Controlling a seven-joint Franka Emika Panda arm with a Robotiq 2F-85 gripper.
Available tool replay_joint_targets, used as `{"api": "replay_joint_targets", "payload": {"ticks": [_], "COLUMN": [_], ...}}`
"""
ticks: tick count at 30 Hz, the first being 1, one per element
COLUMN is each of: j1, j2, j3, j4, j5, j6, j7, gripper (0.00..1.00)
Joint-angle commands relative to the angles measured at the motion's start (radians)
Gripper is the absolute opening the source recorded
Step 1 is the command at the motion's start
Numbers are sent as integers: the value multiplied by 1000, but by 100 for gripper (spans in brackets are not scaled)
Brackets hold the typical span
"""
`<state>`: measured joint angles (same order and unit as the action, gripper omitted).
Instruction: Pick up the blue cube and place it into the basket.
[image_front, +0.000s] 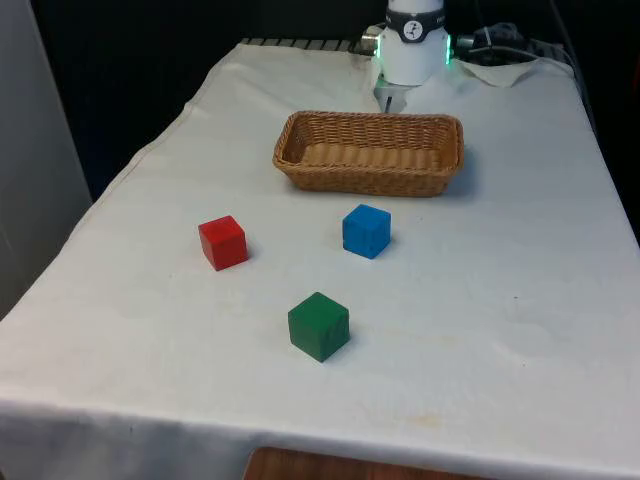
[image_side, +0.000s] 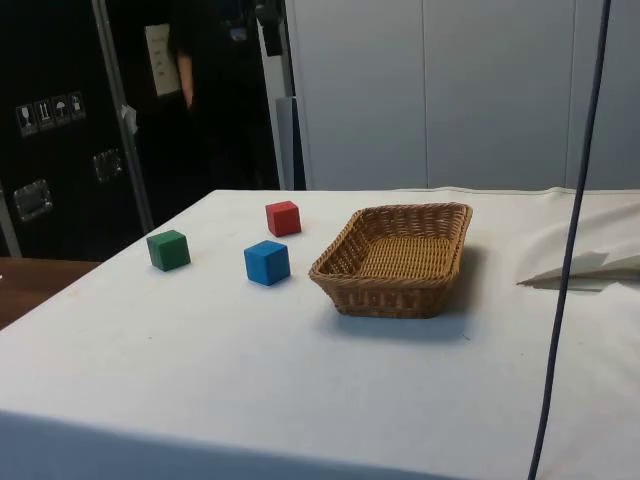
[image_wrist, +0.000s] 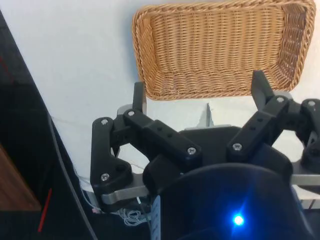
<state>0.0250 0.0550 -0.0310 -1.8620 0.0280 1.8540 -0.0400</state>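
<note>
The blue cube (image_front: 366, 230) (image_side: 266, 262) rests on the white cloth just in front of the wicker basket (image_front: 370, 151) (image_side: 396, 258), between it and the table's near edge. Nothing lies in the basket. In the wrist view my gripper (image_wrist: 200, 90) hangs high above the table with its two fingers (image_wrist: 139, 97) spread wide apart and nothing between them; the basket (image_wrist: 220, 47) lies far below, beyond the fingertips.
A red cube (image_front: 222, 242) (image_side: 283, 217) sits toward the front view's left of the blue one. A green cube (image_front: 319, 325) (image_side: 168, 249) lies nearer the front edge. A cable (image_side: 570, 240) hangs down in the side view. A person (image_side: 215, 80) stands behind the table.
</note>
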Motion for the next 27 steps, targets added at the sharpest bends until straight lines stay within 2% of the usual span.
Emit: {"api": "replay_joint_targets", "payload": {"ticks": [1, 5, 7, 8, 15, 17, 20, 25, 26, 27], "j1": [4, 9, 4, 9, 17, 13, 21, 21, 18, 21], "j2": [12, 27, 31, 33, 65, 68, 77, 82, 81, 82], "j3": [4, 17, 19, 25, 53, 57, 68, 82, 84, 83], "j4": [0, -4, -1, -7, -18, -16, -30, -52, -50, -58], "j5": [2, -2, 2, -6, -20, -14, -35, -60, -50, -65], "j6": [13, 37, 32, 51, 112, 106, 144, 177, 165, 184], "j7": [6, 22, 16, 31, 65, 59, 88, 112, 103, 116], "gripper": [100, 100, 100, 100, 100, 100, 100, 100, 100, 100]}}
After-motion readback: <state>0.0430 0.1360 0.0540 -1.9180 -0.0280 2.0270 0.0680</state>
